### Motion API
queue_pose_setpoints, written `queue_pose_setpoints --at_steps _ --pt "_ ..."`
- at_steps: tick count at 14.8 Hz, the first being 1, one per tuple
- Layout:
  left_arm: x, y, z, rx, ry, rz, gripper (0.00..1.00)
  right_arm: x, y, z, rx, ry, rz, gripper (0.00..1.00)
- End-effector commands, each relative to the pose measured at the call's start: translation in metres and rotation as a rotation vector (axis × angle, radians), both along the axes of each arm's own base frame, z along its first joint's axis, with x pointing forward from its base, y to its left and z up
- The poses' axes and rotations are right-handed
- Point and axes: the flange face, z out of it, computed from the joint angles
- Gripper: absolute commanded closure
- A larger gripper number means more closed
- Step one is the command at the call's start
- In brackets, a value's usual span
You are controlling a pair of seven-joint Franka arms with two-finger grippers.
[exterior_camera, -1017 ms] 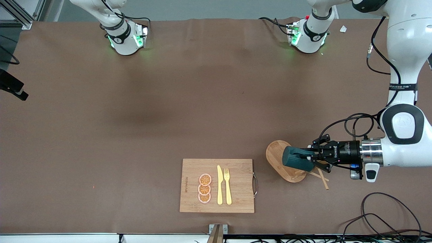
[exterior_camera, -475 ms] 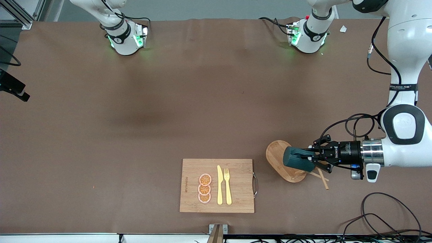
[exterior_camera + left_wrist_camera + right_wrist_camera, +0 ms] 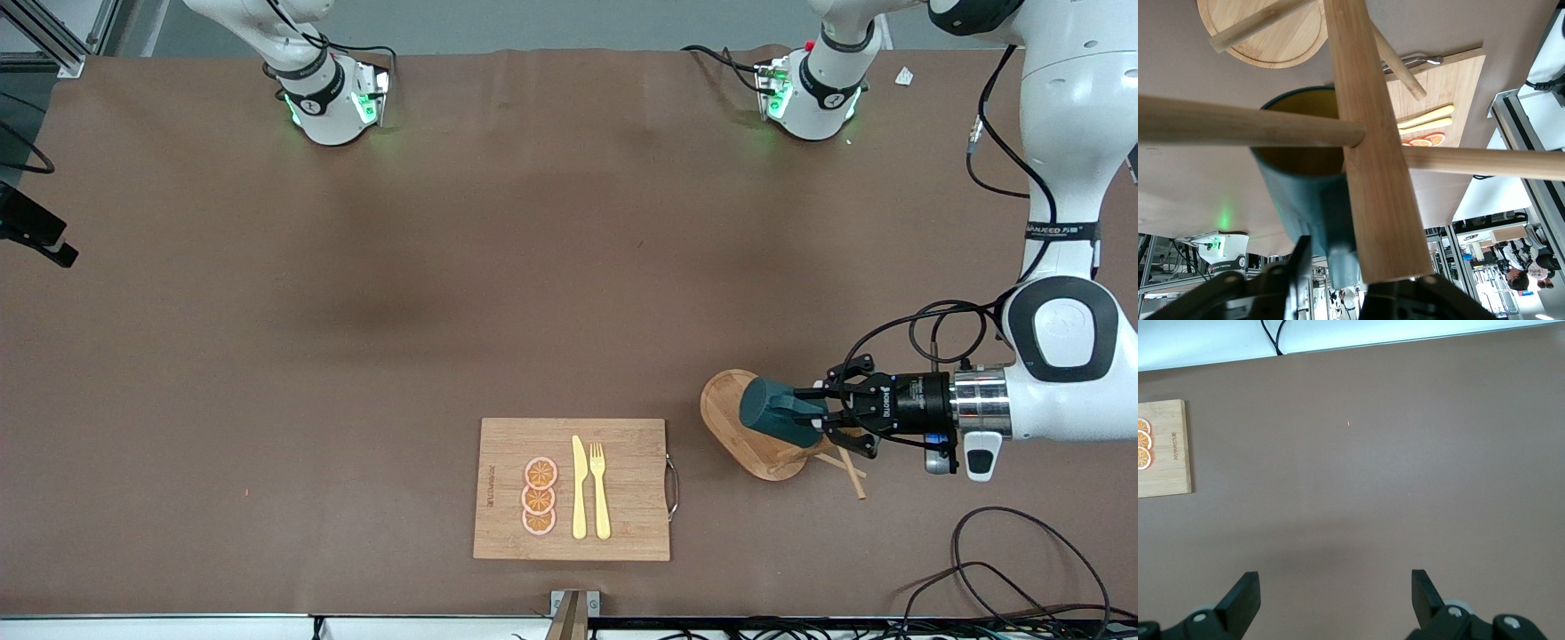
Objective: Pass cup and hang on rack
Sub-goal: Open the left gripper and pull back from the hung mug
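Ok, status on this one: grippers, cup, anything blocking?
Left gripper letting go of small dark teal cup, over light wooden mug rack. Right gripper open over bare table, waiting. Rack's pegs cross the cup mouth; already hung.

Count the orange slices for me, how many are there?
3. The orange slices sit in a short row on the cutting board, beside the yellow knife: one farthest from the front camera, one in the middle, one nearest. None seem hidden.
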Motion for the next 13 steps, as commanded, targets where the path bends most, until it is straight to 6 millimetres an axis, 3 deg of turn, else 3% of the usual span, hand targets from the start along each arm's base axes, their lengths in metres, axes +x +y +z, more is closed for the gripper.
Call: queue_pose_setpoints --at_steps 1,3,5,8,13 --pt "0.002 -0.002 0.013 -0.018 -0.034 -0.002 0.00 0.001 -0.001 0.004 0.016 -0.008 -0.011 0.00" --pt "0.000 -0.002 0.029 -0.015 -0.052 -0.007 0.00 0.001 -0.001 0.004 0.016 -0.009 -0.011 0.00" --pt "-0.007 0.001 0.076 0.011 -0.125 -0.015 0.00 0.001 -0.001 0.004 0.016 -0.009 -0.011 0.00" --pt "-0.028 -0.018 0.136 0.168 -0.307 -0.173 0.00 0.001 -0.001 0.004 0.016 -0.009 -0.011 0.00" --pt "-0.056 -0.063 0.179 0.466 -0.505 -0.451 0.00 0.001 -0.001 0.004 0.016 -0.009 -0.011 0.00"
